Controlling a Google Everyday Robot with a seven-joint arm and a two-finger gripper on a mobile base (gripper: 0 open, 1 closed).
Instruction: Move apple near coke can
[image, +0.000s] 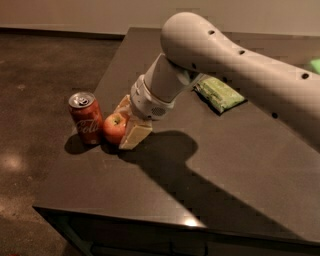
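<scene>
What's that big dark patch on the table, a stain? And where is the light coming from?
Camera view: a shadow, not a stain, cast by the arm, running from the pincer, open at the apple beside the coke can, toward the front of the table; so light likely comes from above and behind; a small glare spot sits at its front edge.

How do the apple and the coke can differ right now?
The coke can is taller than the apple. The coke can is cylindrical with a silver top; the apple is round. The coke can stands free; the gripper is open at the apple near the edge of the table. Both are reddish and sit side by side.
</scene>
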